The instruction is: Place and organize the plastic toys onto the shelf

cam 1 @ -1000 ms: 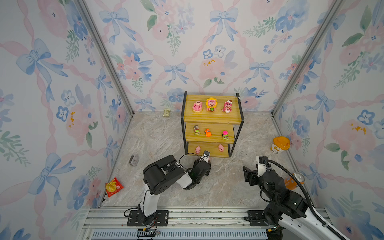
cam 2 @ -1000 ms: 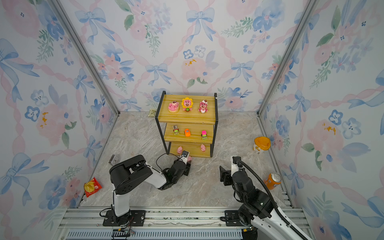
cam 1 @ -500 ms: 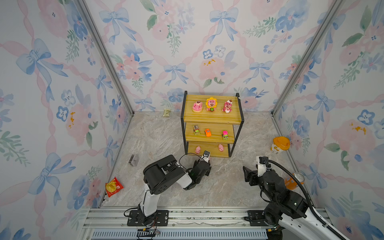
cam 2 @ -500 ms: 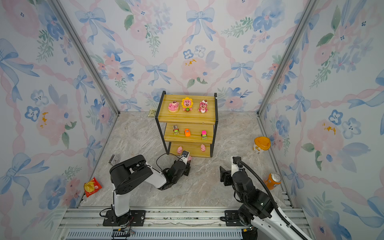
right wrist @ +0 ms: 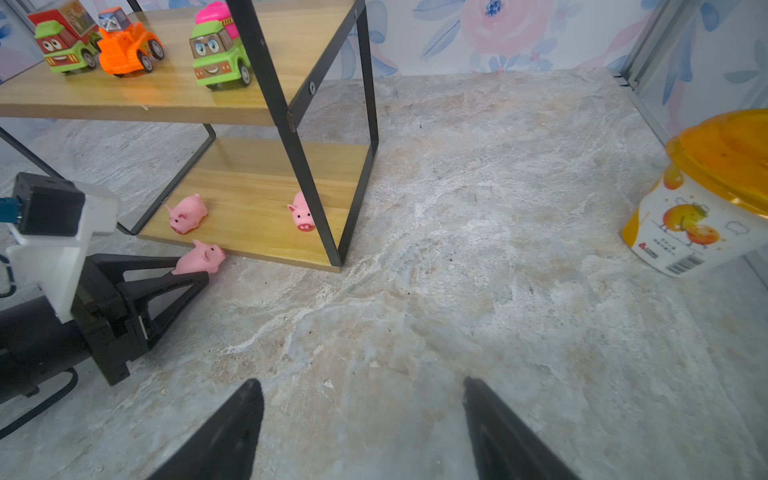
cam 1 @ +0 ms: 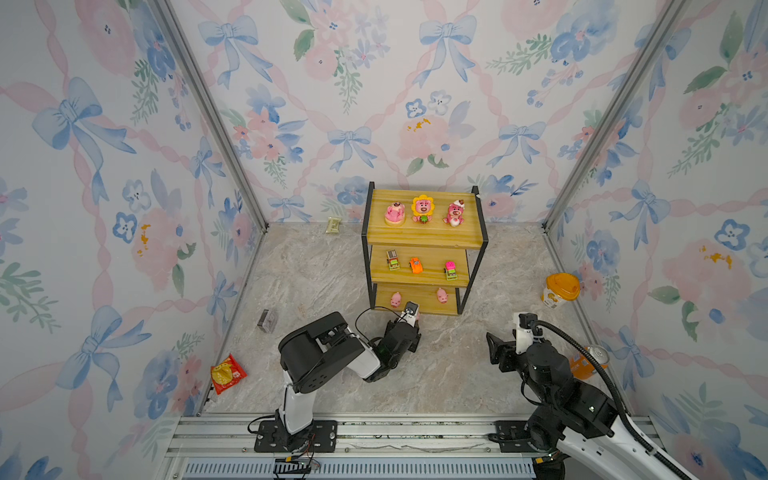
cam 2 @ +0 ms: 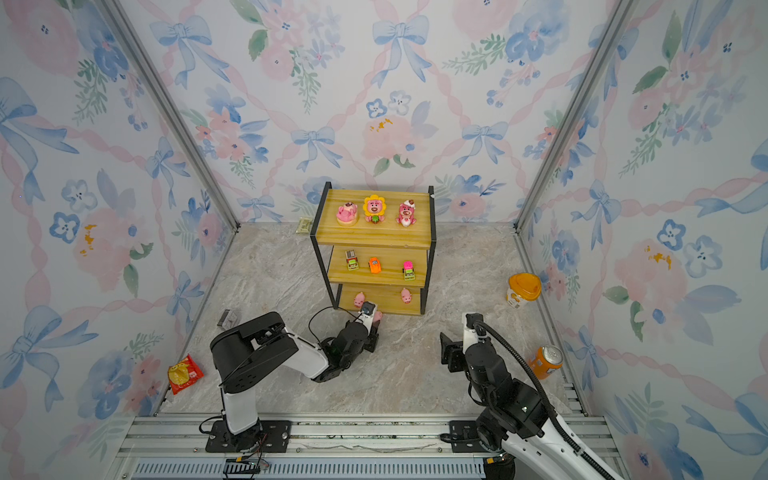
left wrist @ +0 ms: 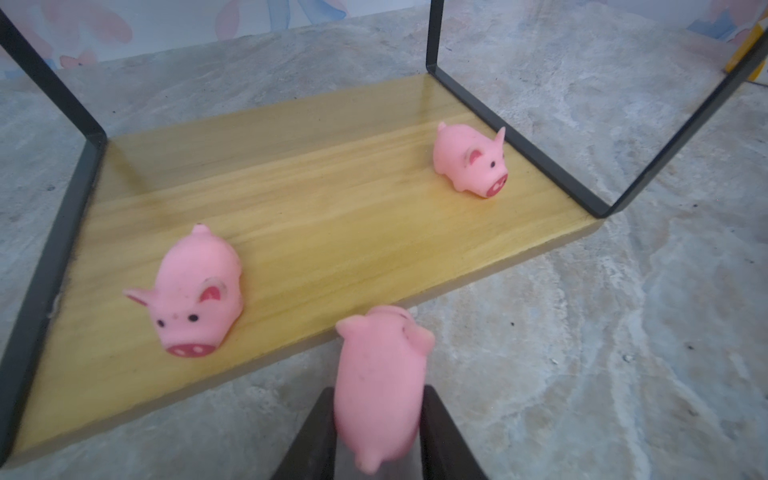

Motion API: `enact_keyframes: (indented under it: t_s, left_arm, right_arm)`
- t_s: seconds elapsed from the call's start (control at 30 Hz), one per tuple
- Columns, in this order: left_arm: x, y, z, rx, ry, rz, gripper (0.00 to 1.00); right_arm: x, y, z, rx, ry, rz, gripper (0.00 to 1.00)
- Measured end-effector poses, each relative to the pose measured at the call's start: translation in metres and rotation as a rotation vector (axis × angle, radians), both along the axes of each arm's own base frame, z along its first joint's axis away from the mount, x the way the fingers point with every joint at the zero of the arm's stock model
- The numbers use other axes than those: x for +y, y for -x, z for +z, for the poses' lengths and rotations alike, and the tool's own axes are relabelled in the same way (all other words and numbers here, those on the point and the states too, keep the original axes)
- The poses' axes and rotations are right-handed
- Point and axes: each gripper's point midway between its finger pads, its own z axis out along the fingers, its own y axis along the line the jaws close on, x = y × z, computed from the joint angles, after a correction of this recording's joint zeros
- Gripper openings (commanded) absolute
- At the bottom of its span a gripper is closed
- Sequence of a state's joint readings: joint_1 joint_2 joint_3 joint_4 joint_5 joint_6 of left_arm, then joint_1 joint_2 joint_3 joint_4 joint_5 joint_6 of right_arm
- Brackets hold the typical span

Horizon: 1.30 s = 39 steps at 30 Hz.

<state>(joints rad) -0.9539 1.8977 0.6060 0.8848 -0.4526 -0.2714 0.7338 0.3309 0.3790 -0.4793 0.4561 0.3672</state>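
Left claw [left wrist: 378, 392]: nearly closed; both black fingers [left wrist: 316, 436] press the flanks of a small pink pig; it sits low, just in front of the shelf's lowest board
Held pig [left wrist: 380, 365]: tail toward the claw, head toward the shelf; snout at the front edge of the bottom board, body out over the marble floor; whether it rests on the floor cannot be told
Right claw [right wrist: 361, 386]: jaws wide apart, nothing between them; above bare floor, well apart from the shelf
Shelf [cam 2: 374, 240]: three wooden boards in a thin black frame, standing near the back wall
Bottom board [left wrist: 332, 199]: left-end pig [cam 1: 395, 298] and right-end pig [cam 1: 441, 295] stand well apart; the held pig faces the gap between them
Middle board [cam 1: 432, 271]: red-green car [cam 1: 392, 259], orange car [cam 1: 415, 266], pink-green car [cam 1: 450, 270]; in a row, none touching
Top board [cam 1: 424, 233]: plain bear [cam 1: 394, 213], sunflower bear [cam 1: 422, 209], capped bear [cam 1: 454, 212]; upright, side by side
Off the shelf: yellow-lidded cup [cam 1: 560, 289] by the right wall; red packet [cam 1: 226, 372] by the left wall; orange can [cam 2: 547, 360] beyond the right arm
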Motion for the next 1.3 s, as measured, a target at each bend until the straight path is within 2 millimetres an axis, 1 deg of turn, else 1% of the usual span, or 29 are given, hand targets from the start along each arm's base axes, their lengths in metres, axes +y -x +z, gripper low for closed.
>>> enact_keyframes:
  t_s: [0.23, 0.4, 0.5, 0.6, 0.67, 0.87, 0.93, 1.1, 1.23, 1.3]
  left_arm:
    - [-0.003, -0.003, 0.009, -0.029, 0.019, 0.013, 0.34]
    - [-0.006, -0.012, 0.03, -0.093, 0.087, 0.048, 0.36]
    - [-0.011, -0.019, 0.036, -0.12, 0.115, 0.071, 0.36]
    - [-0.016, -0.025, 0.037, -0.133, 0.13, 0.087, 0.36]
    - [-0.018, -0.027, 0.036, -0.135, 0.132, 0.092, 0.38]
    - [-0.02, -0.023, 0.035, -0.139, 0.127, 0.095, 0.44]
    - [-0.017, -0.021, 0.032, -0.137, 0.121, 0.097, 0.46]
    - [-0.003, -0.011, 0.023, -0.121, 0.088, 0.102, 0.51]
    - [0.006, -0.003, 0.025, -0.123, 0.08, 0.105, 0.52]
    - [0.012, 0.001, 0.029, -0.125, 0.081, 0.108, 0.53]
  right_arm:
    - [0.0, 0.001, 0.001, -0.005, -0.004, 0.0, 0.78]
    - [-0.001, 0.001, 0.002, -0.006, -0.006, 0.0, 0.78]
    - [-0.001, 0.001, 0.002, -0.006, -0.005, 0.0, 0.78]
    - [-0.001, 0.001, 0.002, -0.007, -0.006, 0.0, 0.78]
    - [-0.001, 0.001, 0.002, -0.007, -0.006, 0.0, 0.78]
    - [-0.001, 0.001, 0.004, -0.015, -0.013, 0.0, 0.78]
    - [-0.001, 0.001, 0.004, -0.015, -0.013, 0.0, 0.78]
    - [-0.001, 0.001, 0.004, -0.015, -0.013, 0.0, 0.79]
    - [0.0, 0.001, 0.001, -0.005, -0.007, 0.003, 0.79]
    - [0.003, 0.0, -0.004, 0.019, 0.008, 0.014, 0.79]
